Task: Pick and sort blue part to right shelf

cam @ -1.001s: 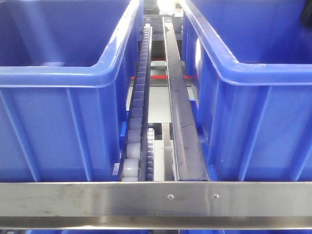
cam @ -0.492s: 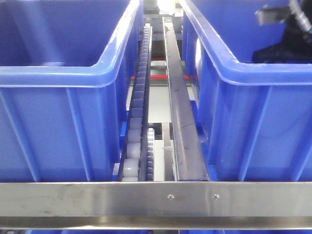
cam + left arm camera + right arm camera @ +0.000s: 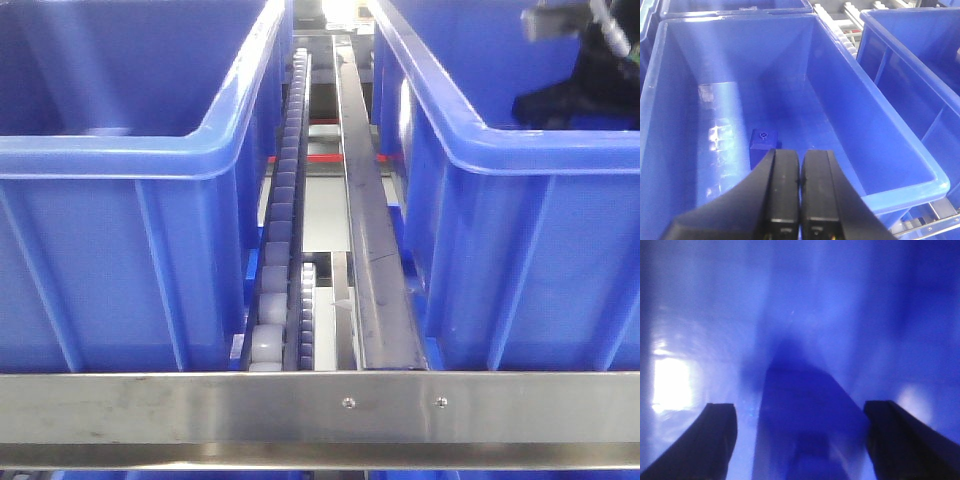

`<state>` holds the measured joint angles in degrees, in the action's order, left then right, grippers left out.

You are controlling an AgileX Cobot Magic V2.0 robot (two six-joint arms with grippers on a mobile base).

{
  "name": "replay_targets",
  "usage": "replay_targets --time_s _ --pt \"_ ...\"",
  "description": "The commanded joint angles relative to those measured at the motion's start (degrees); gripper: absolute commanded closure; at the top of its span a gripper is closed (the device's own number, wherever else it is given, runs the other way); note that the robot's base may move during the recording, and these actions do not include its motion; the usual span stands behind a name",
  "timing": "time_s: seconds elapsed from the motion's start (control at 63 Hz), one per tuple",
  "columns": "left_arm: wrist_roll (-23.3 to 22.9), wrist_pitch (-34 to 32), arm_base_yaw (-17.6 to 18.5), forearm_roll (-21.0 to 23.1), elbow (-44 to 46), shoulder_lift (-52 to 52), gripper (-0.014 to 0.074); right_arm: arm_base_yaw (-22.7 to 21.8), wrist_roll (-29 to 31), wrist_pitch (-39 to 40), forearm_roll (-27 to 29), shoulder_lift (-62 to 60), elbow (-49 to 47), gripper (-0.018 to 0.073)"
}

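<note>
The right shelf (image 3: pixel 320 405) is a steel rack with a bolted front rail, a grey roller track (image 3: pixel 283 220) and two deep blue bins. My right arm (image 3: pixel 585 70) reaches into the right-hand bin (image 3: pixel 520 250). In the right wrist view my right gripper (image 3: pixel 800 407) is open, and a blurred blue part (image 3: pixel 805 420) sits between its fingers (image 3: pixel 715 440) with a gap on each side. My left gripper (image 3: pixel 800 155) is shut on nothing and hangs over another bin (image 3: pixel 840 125). A small blue block (image 3: pixel 763 140) lies on that bin's floor just ahead of the left fingertips.
The left-hand bin (image 3: pixel 120 250) and a steel divider bar (image 3: pixel 370 220) flank the roller track. In the left wrist view more blue bins (image 3: pixel 920 75) stand to the right and behind. The bin walls are tall and close around both grippers.
One second ago the right arm was just entering the front view. It appeared inside the right-hand bin half a second ago and has since shifted.
</note>
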<state>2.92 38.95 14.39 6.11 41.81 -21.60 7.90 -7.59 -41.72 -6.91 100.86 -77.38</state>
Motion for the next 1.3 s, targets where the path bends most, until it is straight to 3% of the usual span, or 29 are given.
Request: replay_targets --time_s 0.0,0.318,0.794,1.048,1.286 --pt "0.0 -4.0 0.3 0.8 1.6 -0.4 0.0471 -0.2 0.5 1.5 -0.9 -7.4 -1.5 0.0043" --pt "0.0 -4.0 0.3 0.8 1.6 -0.4 0.0471 -0.2 0.5 4.9 -0.9 -28.9 12.8 0.0534" --pt "0.0 -4.5 0.3 0.8 1.6 -0.4 0.0471 -0.1 0.5 16.4 -1.1 -73.3 46.4 0.0523" --pt "0.0 -5.2 0.3 0.8 1.6 -0.4 0.0471 -0.1 0.5 17.3 -1.5 -90.9 50.9 0.0523" --pt "0.0 -5.2 0.3 0.8 1.5 -0.4 0.0471 -0.1 0.5 20.9 -1.5 -94.7 50.9 0.0523"
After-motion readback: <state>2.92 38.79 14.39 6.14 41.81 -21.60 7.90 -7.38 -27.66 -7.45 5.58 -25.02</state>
